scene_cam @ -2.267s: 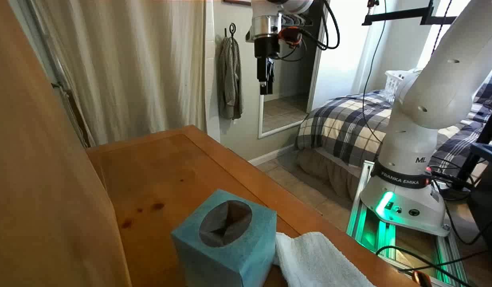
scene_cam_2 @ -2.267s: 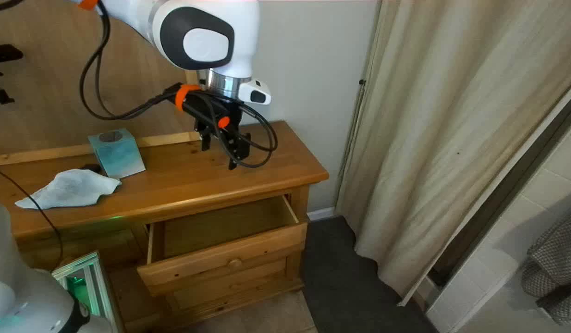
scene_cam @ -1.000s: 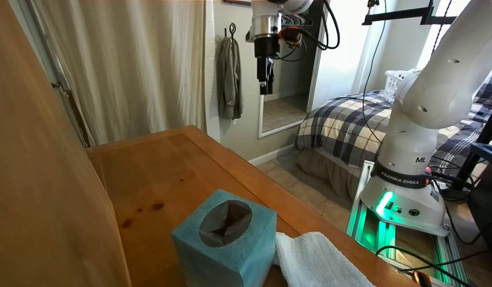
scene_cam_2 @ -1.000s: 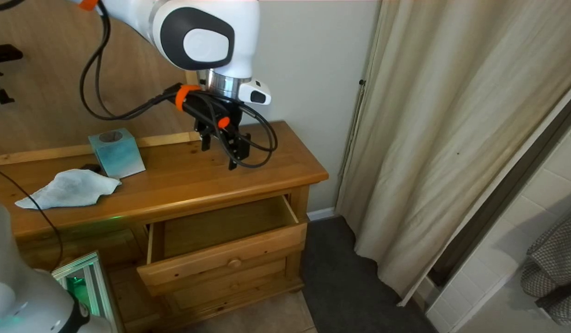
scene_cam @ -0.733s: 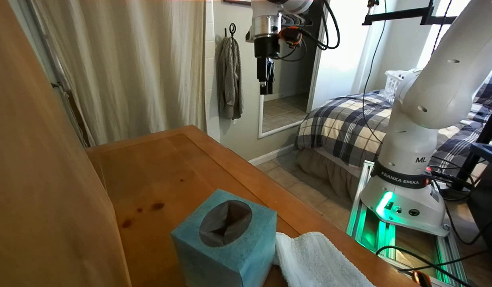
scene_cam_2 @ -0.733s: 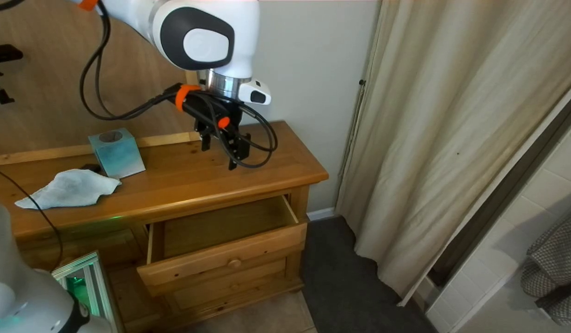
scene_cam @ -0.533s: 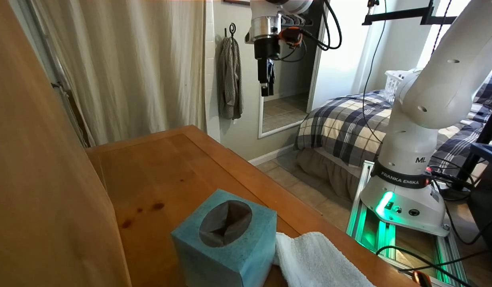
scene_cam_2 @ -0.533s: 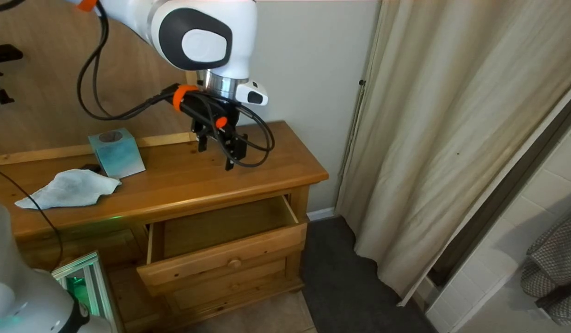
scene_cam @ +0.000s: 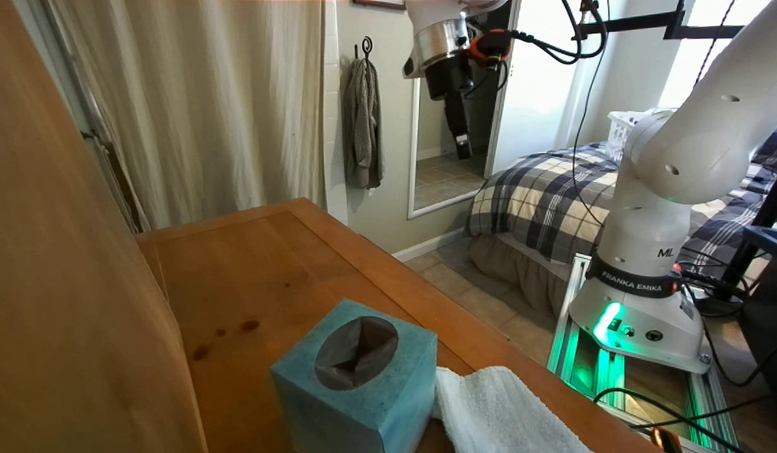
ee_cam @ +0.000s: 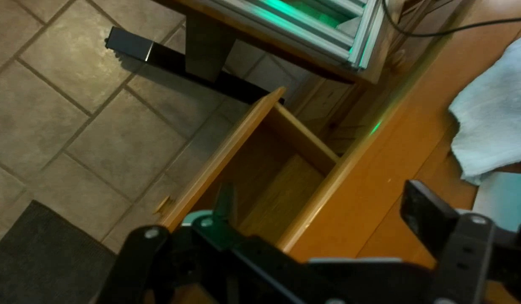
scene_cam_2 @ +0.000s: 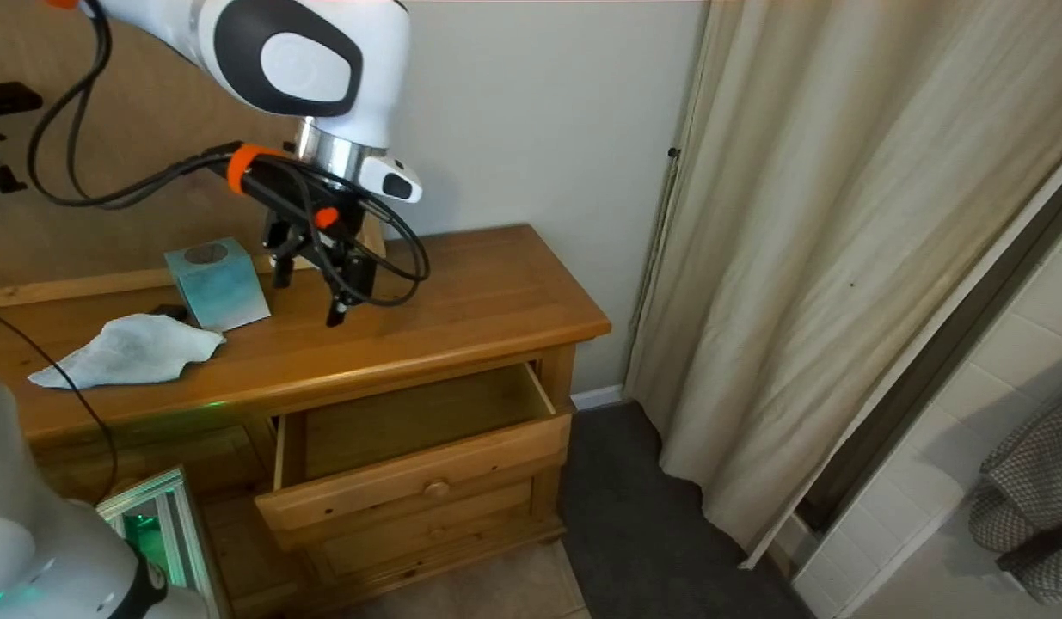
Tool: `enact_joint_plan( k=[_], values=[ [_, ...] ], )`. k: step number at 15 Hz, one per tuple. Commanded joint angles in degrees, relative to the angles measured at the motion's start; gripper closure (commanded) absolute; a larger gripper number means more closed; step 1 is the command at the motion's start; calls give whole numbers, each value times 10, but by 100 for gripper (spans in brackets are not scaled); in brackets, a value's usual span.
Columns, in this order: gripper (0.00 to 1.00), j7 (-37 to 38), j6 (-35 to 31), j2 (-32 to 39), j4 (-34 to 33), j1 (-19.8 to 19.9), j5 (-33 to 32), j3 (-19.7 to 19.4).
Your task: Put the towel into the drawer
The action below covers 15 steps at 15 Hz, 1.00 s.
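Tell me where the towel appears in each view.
In an exterior view: towel, bottom edge, right of centre, partly cut off.
In an exterior view: towel, left, just below mid-height.
In the wrist view: towel, right edge, partly cut off.
Shared landmark: teal box beside it.

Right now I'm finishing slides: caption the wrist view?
Gripper open, drawer pulled out, pale towel lying on the dresser top.

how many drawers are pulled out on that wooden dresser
1: the drawer with a round knob, at the end of the dresser nearest the beige curtain. The dresser runs out of view, so others may be hidden.
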State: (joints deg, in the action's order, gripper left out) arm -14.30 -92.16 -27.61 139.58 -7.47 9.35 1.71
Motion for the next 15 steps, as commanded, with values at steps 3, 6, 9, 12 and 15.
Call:
enact_joint_plan(
  k=[3,6,9,12,15],
  values=[
    [0,-11,65,-135,54,-44,69,16],
    [0,-17,81,-117,36,-50,67,22],
    [0,-24,96,-148,46,-70,76,29],
    [0,-30,96,-149,50,-71,76,28],
    [0,-32,95,-149,52,-71,76,28]
  ],
)
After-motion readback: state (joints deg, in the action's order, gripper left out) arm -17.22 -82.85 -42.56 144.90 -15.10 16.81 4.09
